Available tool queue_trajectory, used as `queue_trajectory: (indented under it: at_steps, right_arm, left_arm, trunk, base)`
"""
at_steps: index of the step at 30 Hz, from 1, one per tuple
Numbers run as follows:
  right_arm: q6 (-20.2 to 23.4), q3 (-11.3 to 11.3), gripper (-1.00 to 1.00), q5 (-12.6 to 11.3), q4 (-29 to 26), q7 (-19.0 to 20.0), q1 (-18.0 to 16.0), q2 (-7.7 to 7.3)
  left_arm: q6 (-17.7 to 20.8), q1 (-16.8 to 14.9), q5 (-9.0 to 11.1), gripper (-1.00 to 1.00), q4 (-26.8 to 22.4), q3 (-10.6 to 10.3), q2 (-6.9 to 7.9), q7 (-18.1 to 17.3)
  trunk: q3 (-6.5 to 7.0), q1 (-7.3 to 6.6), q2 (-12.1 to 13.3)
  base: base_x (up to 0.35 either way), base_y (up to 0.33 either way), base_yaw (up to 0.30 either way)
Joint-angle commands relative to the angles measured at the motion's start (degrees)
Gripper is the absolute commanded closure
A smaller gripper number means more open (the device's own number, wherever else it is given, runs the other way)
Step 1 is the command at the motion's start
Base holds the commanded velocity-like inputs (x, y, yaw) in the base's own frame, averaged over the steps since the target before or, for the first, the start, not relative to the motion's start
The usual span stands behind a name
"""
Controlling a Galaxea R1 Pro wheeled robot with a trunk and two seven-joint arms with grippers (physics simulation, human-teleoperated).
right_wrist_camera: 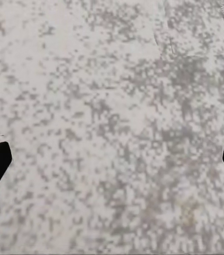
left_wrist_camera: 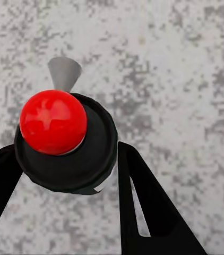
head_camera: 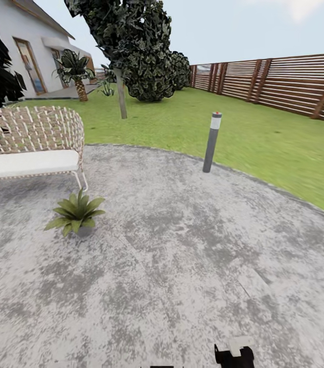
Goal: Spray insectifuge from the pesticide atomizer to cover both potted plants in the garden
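Red-topped slim dark pesticide atomizer clamped in left tool | right tool spread wide above mottled grey patio | spiky green potted plant beside wicker seat

One potted plant sits on one round paved patio, alongside one wicker seat with one white cushion. One bollard lamp stands at the patio's edge. One wooden fence borders one lawn. One white house appears in the background, with one small palm and one large leafy tree. One spray bottle with one red top is held between two black fingers.
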Motion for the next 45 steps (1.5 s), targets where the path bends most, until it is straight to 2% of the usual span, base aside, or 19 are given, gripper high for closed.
queue_trajectory:
  at_steps: [1, 31, 39, 45]
  right_arm:
    - [-0.2, 0.5, -1.0, -0.4, 0.0, -0.2, 0.0, 0.01]
    - [-0.2, 0.5, -1.0, -0.4, 0.0, -0.2, 0.0, 0.03]
    - [-0.2, 0.5, -1.0, -0.2, 0.1, -0.2, 0.0, -0.41]
    - [-0.3, 0.6, -1.0, -0.2, 0.0, -0.1, 0.0, 0.06]
  left_arm:
    - [-0.2, -0.1, -0.6, 1.0, 0.1, 0.5, -0.03, -0.2]
    - [-0.2, -0.1, -0.5, 1.0, 0.0, 0.5, -0.04, -0.2]
    - [-0.2, -0.1, -0.6, 1.0, 0.1, 0.4, -0.11, -0.2]
    - [-0.2, -0.1, -0.9, 1.0, 0.2, 0.2, -0.12, -0.8]
  trunk:
    - [-0.04, 0.02, 0.0]
    - [-0.04, 0.02, 0.0]
    - [-0.04, 0.02, 0.0]
    - [-0.04, 0.02, 0.0]
  base:
    - [0.335, 0.001, 0.278]
    - [0.324, 0.071, 0.277]
    - [0.221, 0.108, 0.05]
    - [0.009, 0.003, 0.0]
